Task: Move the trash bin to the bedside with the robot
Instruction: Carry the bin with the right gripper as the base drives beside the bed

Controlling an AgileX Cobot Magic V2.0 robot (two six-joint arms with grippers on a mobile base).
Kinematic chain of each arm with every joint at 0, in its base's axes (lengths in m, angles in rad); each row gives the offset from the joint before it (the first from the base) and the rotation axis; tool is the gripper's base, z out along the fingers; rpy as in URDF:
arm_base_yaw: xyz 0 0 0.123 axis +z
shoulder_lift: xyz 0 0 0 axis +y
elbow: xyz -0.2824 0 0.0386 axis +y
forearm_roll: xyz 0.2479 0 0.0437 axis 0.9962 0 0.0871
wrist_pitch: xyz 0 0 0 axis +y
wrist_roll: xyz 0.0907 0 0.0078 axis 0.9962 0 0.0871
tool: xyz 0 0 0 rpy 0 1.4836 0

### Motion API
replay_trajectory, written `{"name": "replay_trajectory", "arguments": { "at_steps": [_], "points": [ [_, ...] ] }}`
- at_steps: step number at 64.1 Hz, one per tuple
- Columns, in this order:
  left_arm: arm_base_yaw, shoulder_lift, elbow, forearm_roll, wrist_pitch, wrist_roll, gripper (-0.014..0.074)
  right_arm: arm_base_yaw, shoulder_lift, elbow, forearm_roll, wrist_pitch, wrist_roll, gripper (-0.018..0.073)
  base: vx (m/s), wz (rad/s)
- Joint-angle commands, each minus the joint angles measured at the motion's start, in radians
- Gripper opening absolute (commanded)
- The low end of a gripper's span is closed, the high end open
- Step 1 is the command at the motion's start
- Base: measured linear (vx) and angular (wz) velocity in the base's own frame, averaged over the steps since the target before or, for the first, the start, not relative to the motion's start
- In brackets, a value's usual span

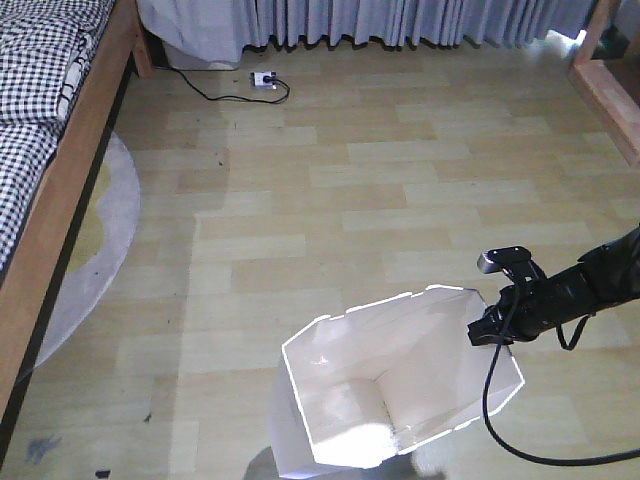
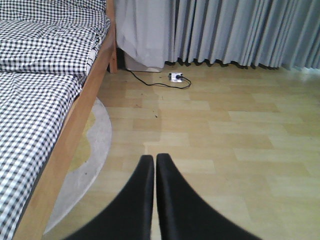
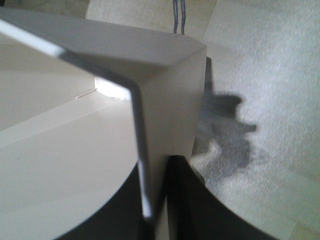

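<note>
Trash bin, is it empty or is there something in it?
Empty, as far as shows: the front view looks into the trash bin and shows only bare white walls and bottom. The right hand grips its rim.

Looks thin, black and jointed along the right arm (image 1: 590, 283), lower right of frame. Carries a small silver-faced black camera (image 1: 503, 262). Trails a looping black cable (image 1: 487, 390). Ends, at the left hand (image 2: 151, 159), in smooth tapered black fingers (image 2: 177, 200).
</note>
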State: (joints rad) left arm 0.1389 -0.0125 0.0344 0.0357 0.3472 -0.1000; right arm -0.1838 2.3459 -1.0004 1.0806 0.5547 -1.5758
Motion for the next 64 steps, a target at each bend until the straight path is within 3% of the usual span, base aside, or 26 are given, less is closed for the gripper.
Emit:
{"name": "replay_trajectory", "arguments": {
  "at_steps": [1,64],
  "points": [
    [-0.003,-0.014,0.003,-0.002,-0.066,-0.004,-0.0006,-0.005,-0.075,-0.011,0.068,0.189,0.019,-0.0005,0.4,0.09],
    [-0.003,-0.014,0.003,-0.002,-0.066,-0.004,-0.0006,-0.005,-0.075,-0.011,0.068,0.189,0.019,-0.0005,0.36,0.05]
  ]
}}
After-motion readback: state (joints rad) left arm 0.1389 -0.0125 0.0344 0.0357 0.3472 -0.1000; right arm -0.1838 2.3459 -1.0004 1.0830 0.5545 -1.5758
